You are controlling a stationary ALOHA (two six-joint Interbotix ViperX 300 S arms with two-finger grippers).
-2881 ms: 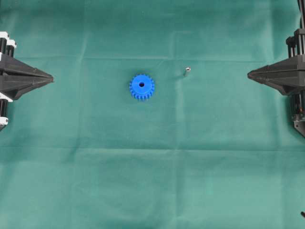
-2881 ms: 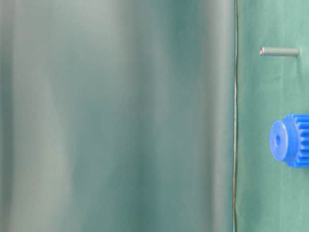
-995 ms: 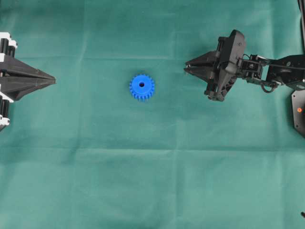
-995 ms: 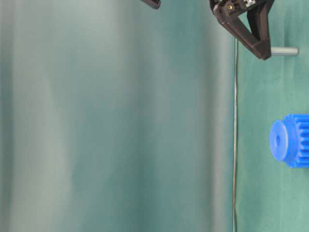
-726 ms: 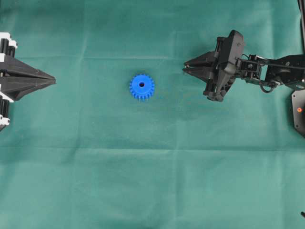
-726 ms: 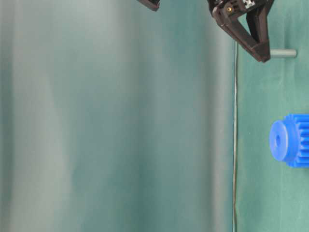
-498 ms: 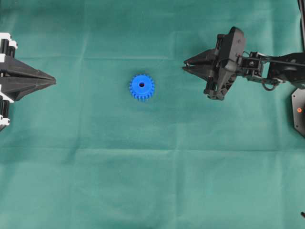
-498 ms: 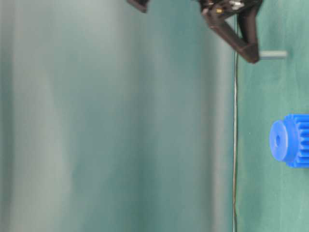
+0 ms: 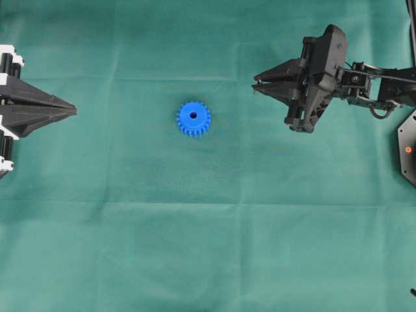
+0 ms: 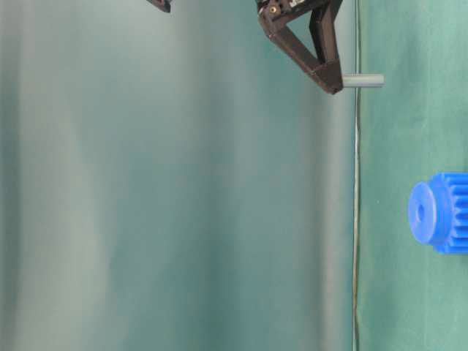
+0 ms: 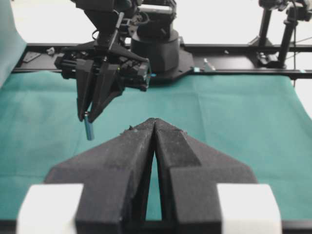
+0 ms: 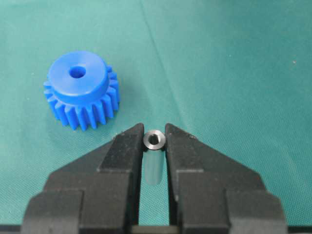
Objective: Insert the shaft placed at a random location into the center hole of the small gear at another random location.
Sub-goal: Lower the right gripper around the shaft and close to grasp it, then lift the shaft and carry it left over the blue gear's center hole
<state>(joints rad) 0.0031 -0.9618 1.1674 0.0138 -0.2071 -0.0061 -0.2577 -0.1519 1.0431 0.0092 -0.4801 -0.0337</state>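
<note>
Near the middle of the green cloth-covered table point(image 9: 214, 247), a little toward its far edge as your overhead view shows it, you have the bright blue plastic toothed gear point(image 9: 193, 119) lying flat with its raised hub up. Its small round dark centre hole point(image 9: 193, 115) faces upward and nothing sits in it; your right wrist view shows the same hole point(image 12: 77, 72) clear on top of the hub.

Your right black gripper point(image 9: 256, 85) hangs on the right side of the table, well apart from the gear, its tips pointing toward the gear. Its two fingers point(image 12: 124, 146) are clamped on the short silvery-grey metal shaft point(image 12: 154, 141), which stands between the pads with its ringed end showing at the fingertips. From the table-level view you can see the shaft point(image 10: 363, 80) sticking out beyond the fingertip, with the cloth not touching it. Your left wrist view shows the same pin point(image 11: 89, 129) hanging from the tips of the right gripper, clear above the cloth.

Your left black gripper point(image 9: 73, 112) sits at the left edge of the table, well apart from the gear, pointing toward the middle. Its jaws are drawn together with only a thin slit between the pads point(image 11: 134, 146), and they hold nothing.

A fold line in the cloth runs from the table's left edge to its right edge, nearer to you than the gear.
</note>
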